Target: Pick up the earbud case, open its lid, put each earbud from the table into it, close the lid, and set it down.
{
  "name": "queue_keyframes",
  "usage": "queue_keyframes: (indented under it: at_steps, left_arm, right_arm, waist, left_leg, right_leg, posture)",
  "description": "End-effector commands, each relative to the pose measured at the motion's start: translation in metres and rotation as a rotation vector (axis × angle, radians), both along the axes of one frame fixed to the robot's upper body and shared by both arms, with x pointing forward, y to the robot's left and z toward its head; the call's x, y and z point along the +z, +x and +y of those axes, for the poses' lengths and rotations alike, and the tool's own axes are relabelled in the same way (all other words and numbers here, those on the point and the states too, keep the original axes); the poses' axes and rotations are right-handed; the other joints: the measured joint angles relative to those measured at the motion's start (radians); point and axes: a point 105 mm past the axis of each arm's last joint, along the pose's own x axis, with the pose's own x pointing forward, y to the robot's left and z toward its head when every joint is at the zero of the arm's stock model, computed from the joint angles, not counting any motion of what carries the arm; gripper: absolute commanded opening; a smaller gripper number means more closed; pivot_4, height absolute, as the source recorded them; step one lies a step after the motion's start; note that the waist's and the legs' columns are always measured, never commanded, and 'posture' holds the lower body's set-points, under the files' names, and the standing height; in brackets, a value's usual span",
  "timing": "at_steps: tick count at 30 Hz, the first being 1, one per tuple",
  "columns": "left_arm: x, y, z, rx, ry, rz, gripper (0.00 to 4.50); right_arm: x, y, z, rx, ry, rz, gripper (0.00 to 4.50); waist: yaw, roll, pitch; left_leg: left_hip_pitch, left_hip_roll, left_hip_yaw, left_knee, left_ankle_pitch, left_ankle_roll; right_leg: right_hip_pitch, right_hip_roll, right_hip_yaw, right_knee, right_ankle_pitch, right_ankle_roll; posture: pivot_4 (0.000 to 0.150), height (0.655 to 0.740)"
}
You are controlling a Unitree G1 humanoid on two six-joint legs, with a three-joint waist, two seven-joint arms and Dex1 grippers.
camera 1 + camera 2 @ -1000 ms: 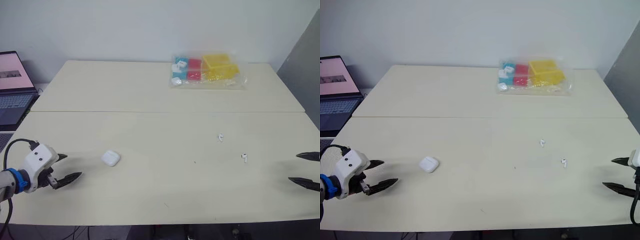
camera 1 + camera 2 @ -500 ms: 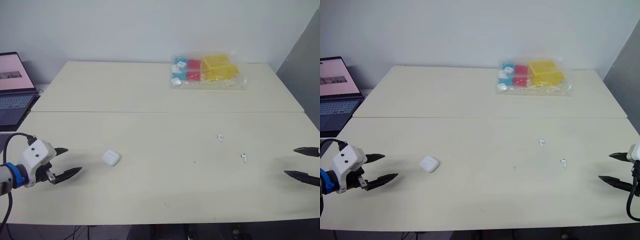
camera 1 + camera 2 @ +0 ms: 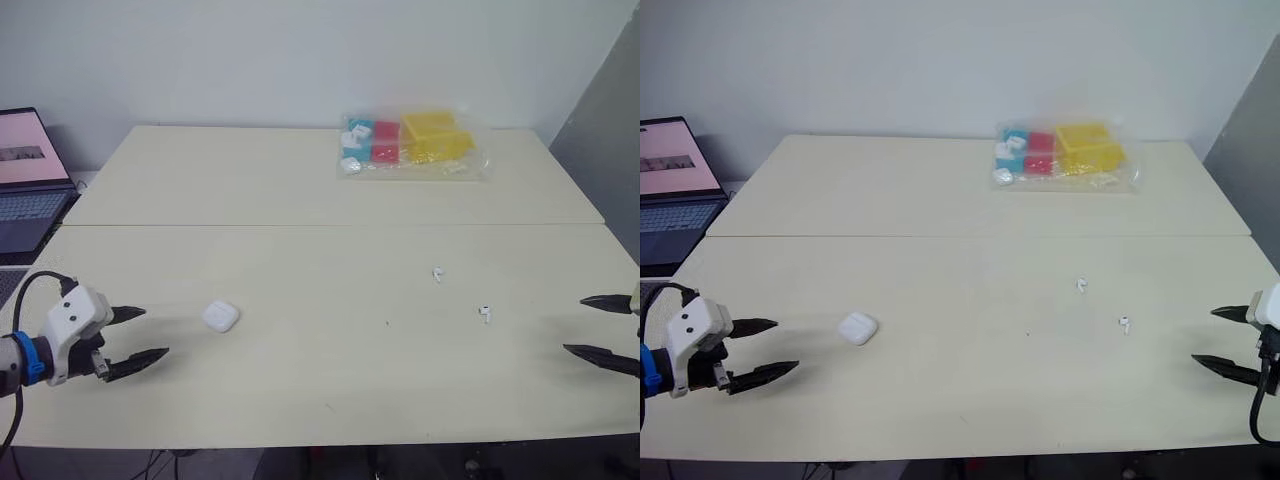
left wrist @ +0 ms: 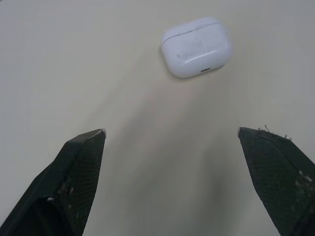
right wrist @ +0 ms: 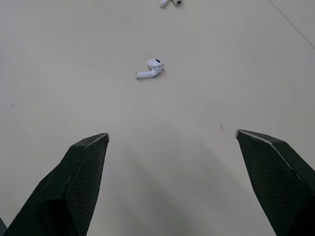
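Step one (pick-up) not yet done: the small white rounded plastic earbud case (image 3: 221, 316) lies flat on the pale beige desk (image 3: 300, 260), lid shut, nothing touching it. Left gripper (image 3: 150, 333) hovers low, near the case on its left, jaws wide apart and empty. In the left wrist view the case sits ahead, between the finger lines. Right gripper (image 3: 575, 324) is also spread wide and empty, at the desk's right edge. Two loose white earbuds: the nearer earbud (image 3: 485, 313) lies near the right gripper, the farther earbud (image 3: 437, 273) near it, toward the desk's middle. Both are well apart from the case. Next move, my read: the left gripper advances to straddle the case and squeezes its sides. The shell looks smooth and rounded, so an off-centre grip could slip. Containers: the case is closed, contents hidden. The clear plastic bag (image 3: 415, 143) at the far side holds yellow, red and blue boxes plus small white pieces.
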Motion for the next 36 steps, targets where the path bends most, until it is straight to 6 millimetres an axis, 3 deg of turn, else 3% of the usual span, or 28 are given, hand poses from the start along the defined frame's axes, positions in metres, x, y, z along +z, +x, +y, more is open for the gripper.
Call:
queue_keyframes:
  at_steps: [1,8,17,27,36]
  left_arm:
    - [0.017,0.01,-0.02,-0.005,-0.07,-0.063,4.5]
    - [-0.007,0.006,-0.047,0.04,-0.129,0.011,4.5]
    - [-0.022,0.014,-0.062,0.102,-0.13,0.008,4.5]
    - [-0.027,0.036,-0.066,0.132,-0.141,0.012,4.5]
    - [-0.033,0.04,-0.065,0.082,-0.111,0.033,4.5]
  right_arm:
    - [0.014,0.002,0.03,0.111,0.034,-0.038,4.33]
    - [0.037,0.004,0.09,0.314,0.1,-0.086,4.33]
    - [0.061,0.007,0.125,0.421,0.19,-0.103,4.33]
    - [0.063,0.002,0.158,0.574,0.233,-0.055,4.33]
    - [0.059,0.001,0.174,0.638,0.254,-0.034,4.33]
  waist:
    - [0.0,0.0,0.0]
    - [-0.005,-0.001,0.0]
    - [0.001,-0.002,-0.001]
    - [0.001,-0.003,-0.001]
    - [0.001,-0.003,-0.001]
  left_leg:
    - [0.0,0.0,0.0,0.0,0.0,0.0]
    - [0.001,0.001,-0.002,0.0,0.0,0.0]
    - [0.0,0.0,-0.003,0.001,0.0,0.0]
    - [-0.001,0.0,-0.005,0.0,0.0,0.0]
    - [-0.001,0.001,-0.006,0.0,0.0,0.0]
  right_leg:
    - [0.0,0.0,0.0,0.0,0.0,0.0]
    - [0.001,0.001,0.001,0.0,0.001,0.002]
    - [0.002,0.001,-0.001,0.0,0.0,0.0]
    - [0.001,0.001,-0.001,0.0,0.0,0.0]
    - [0.0,0.001,-0.001,0.0,0.0,0.0]
  posture:
    - [0.15,0.74]
    - [0.15,0.74]
    - [0.15,0.74]
    - [0.15,0.74]
    - [0.15,0.74]
